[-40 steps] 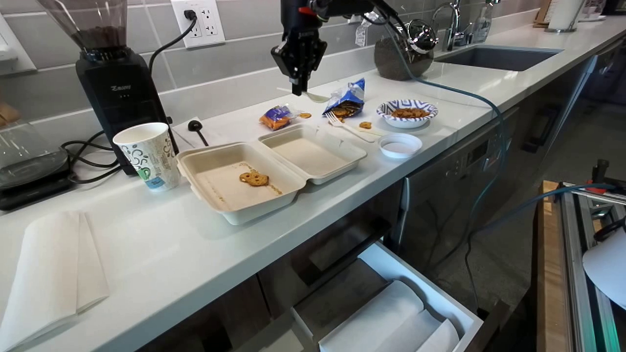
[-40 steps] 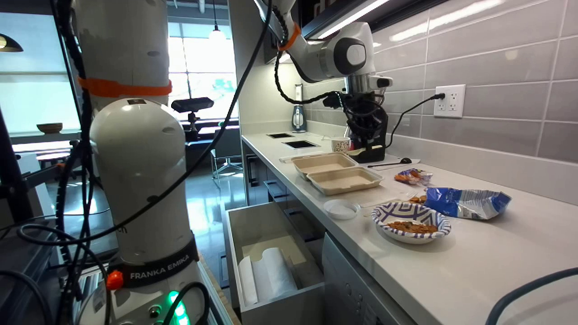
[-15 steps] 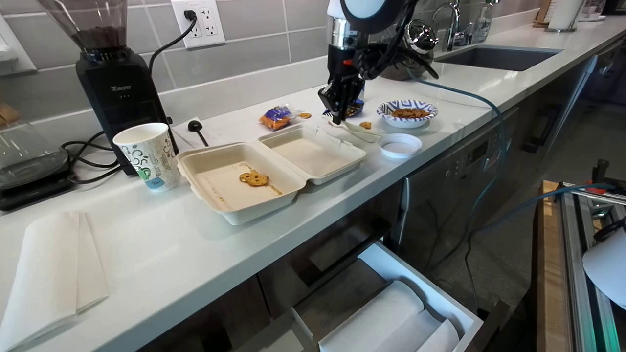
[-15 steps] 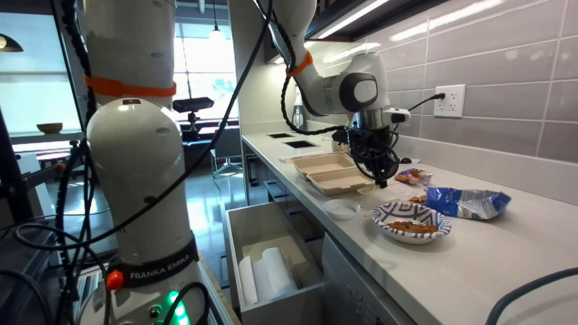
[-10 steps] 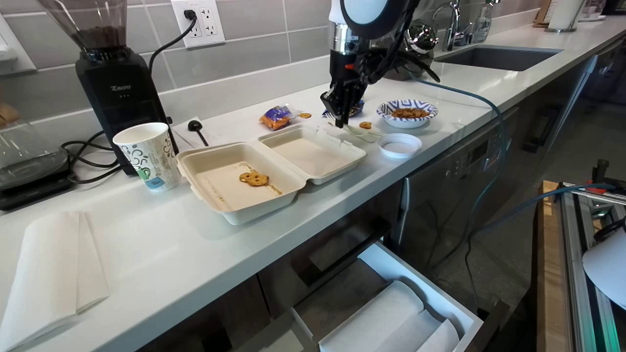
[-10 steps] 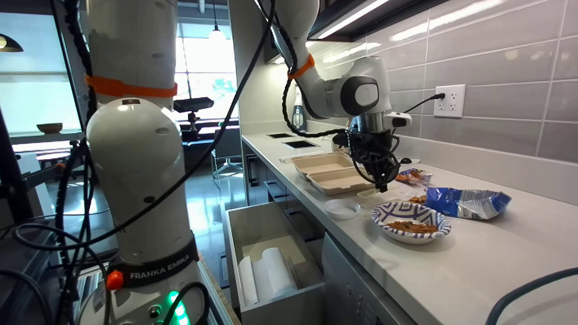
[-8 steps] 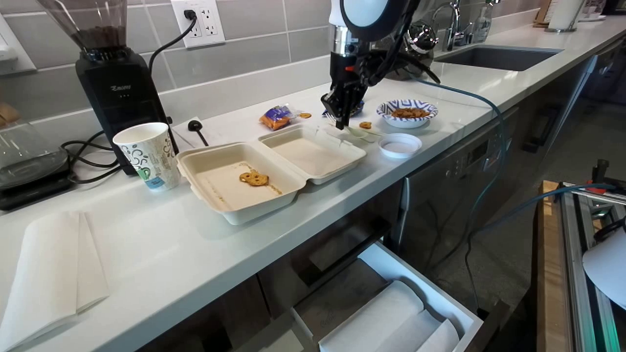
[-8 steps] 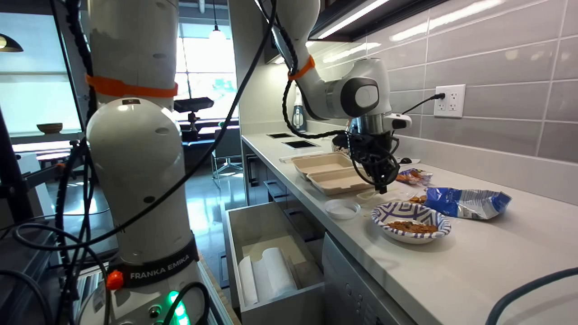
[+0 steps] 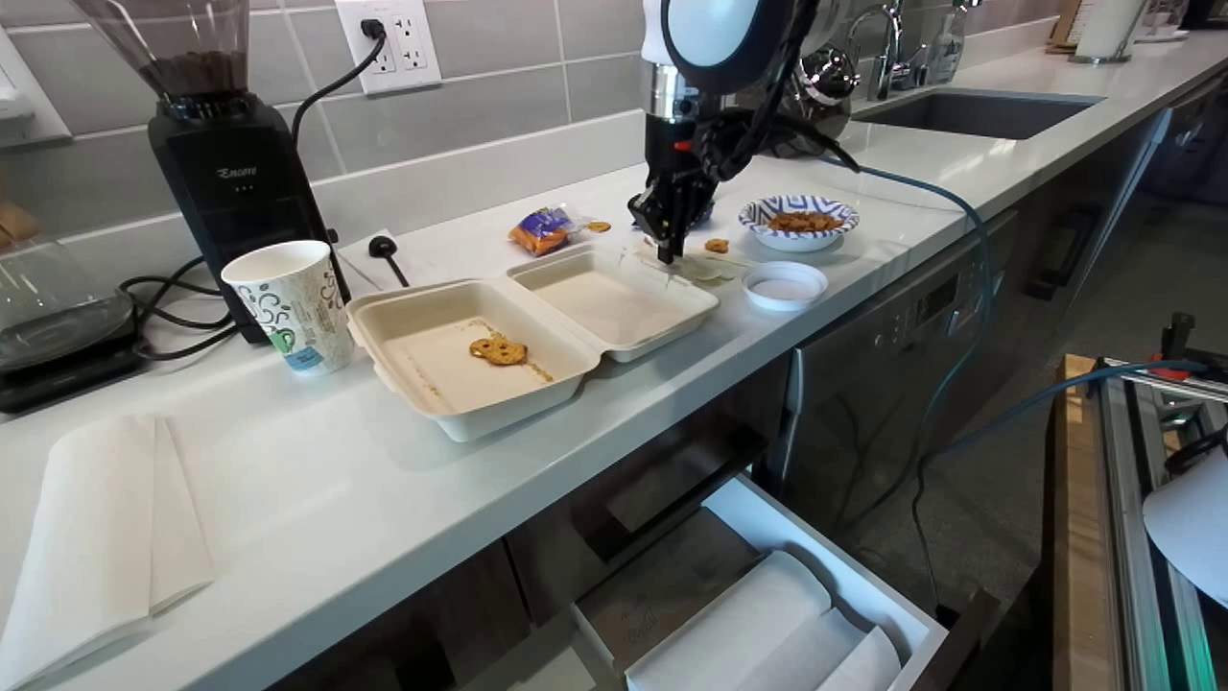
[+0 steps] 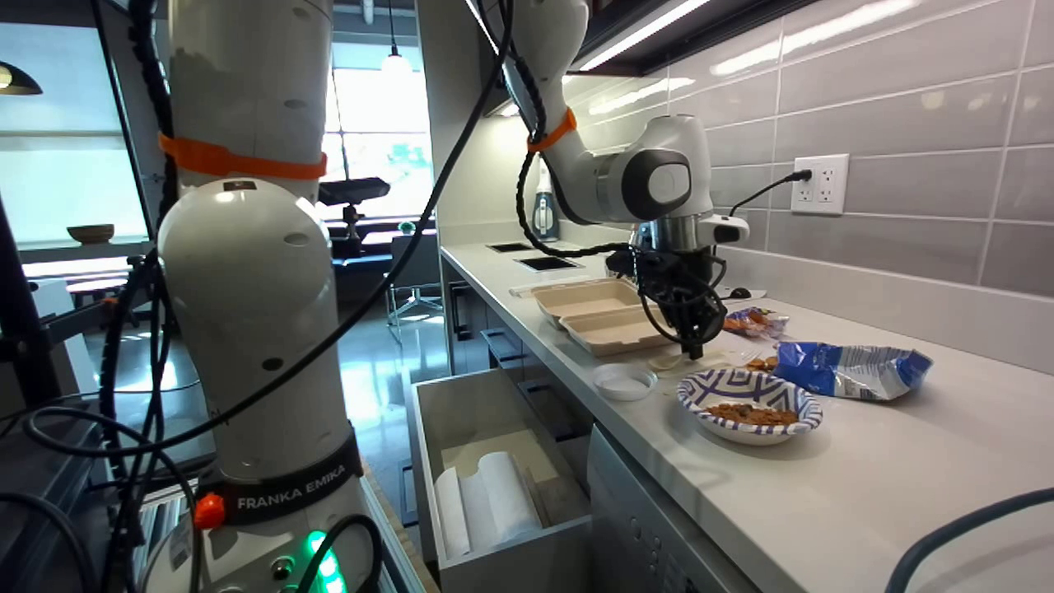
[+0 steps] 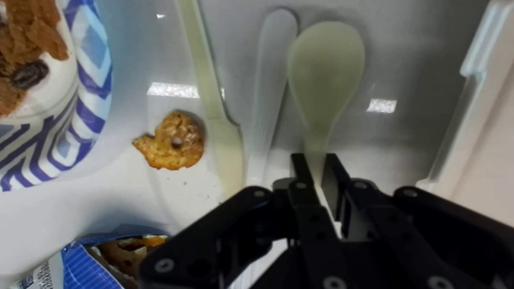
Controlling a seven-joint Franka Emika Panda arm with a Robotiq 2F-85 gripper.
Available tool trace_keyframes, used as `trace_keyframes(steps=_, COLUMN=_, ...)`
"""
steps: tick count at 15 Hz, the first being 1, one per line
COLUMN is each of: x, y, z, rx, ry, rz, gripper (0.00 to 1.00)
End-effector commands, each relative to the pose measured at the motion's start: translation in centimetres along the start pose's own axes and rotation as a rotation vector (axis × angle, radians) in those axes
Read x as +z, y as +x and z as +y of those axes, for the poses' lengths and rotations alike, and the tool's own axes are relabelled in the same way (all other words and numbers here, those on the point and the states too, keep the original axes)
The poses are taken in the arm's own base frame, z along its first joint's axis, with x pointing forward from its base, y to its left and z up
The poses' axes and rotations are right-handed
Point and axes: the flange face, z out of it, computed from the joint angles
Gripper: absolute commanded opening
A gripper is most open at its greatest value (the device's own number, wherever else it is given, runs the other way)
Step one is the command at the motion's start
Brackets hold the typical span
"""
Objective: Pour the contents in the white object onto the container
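From the lower left to the upper right of an exterior view runs a long white counter [image 9: 317,499]. At the top, a white robot arm [image 9: 712,34] hangs over it. At the upper left stands a coffee grinder [image 9: 240,192]. Near the middle I see the foam box [image 9: 554,312], wide open. Right of the middle is the blue-patterned bowl [image 9: 798,204] with brown flakes [image 9: 804,224] in it. At the bottom of the wrist view the black gripper [image 11: 315,161] squeezes a pale spoon [image 11: 323,88] by its handle. I can't tell whether the spoon's round end touches the counter. In both exterior views the small white cup [image 9: 785,288] sits just beside the box, with a gap between. Left of the middle, one brown snack [image 9: 499,352] lies in the box with crumbs [image 9: 543,372] near it.
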Motion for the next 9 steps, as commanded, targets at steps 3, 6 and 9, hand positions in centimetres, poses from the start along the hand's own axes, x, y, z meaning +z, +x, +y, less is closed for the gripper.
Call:
trace_keyframes(steps=3, x=0.2, y=0.4, z=-0.6, rx=0.003, ry=0.008, rz=0.004, gripper=0.53)
trace_keyframes(steps=6, x=-0.2, y=0.7, z=-0.3, rx=0.006, ry=0.001, rz=0.013, gripper=0.75)
trace_keyframes(steps=9, x=-0.9, y=1.1, z=0.0, rx=0.01, ry=-0.007, rz=0.029, gripper=0.97)
